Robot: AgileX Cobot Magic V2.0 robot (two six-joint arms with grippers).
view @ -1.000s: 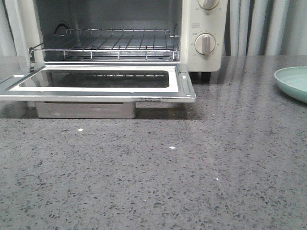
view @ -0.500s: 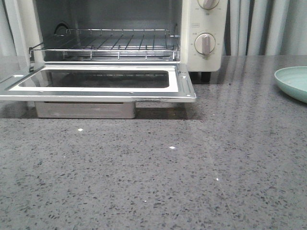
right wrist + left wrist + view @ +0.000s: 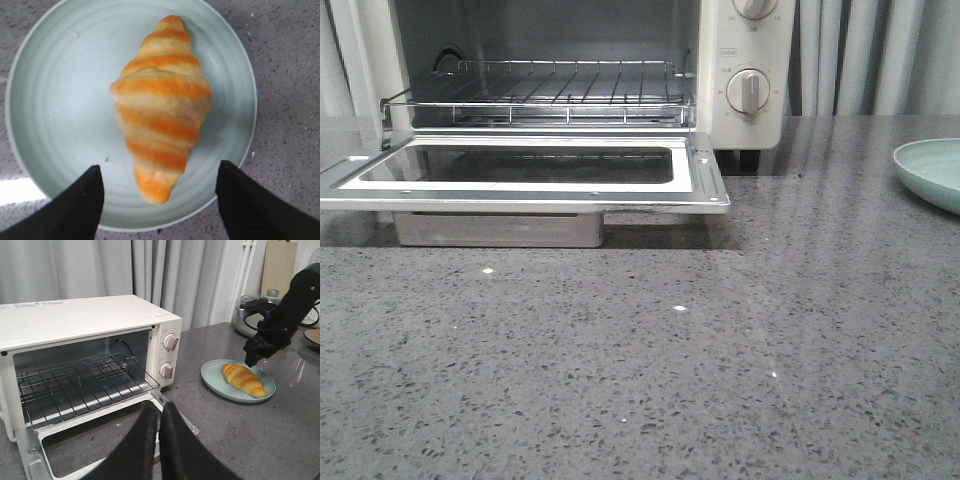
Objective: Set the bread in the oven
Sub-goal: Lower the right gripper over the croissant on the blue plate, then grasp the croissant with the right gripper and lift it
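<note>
**Me:** Looking through the right wrist cam, I've got the right gripper [image 3: 159, 200] with its fingers spread wide, one each side of the bread [image 3: 161, 107]. It isn't touching it. The bread is a glossy golden croissant with darker orange bands, lying in the middle of a pale green plate [image 3: 45, 100].

**Buddy:** Front cam show any of that?

**Me:** Nope. Front view only catches the edge of the plate [image 3: 930, 170] at far right, no bread and no arms. Mostly grey speckled counter [image 3: 640, 380], then the oven [image 3: 740, 70] behind it with its door [image 3: 535, 175] dropped flat and the wire rack [image 3: 540, 95] bare.

**Buddy:** Left arm?

**Me:** Left gripper [image 3: 160, 440] has its fingers pressed together, holding nothing, just in front of the open door. Past it, that cam shows the whole cream oven [image 3: 85, 320], the bread [image 3: 243, 380] on the plate [image 3: 215, 375] to the oven's right, and the right arm [image 3: 280, 315] hovering over it.
</note>
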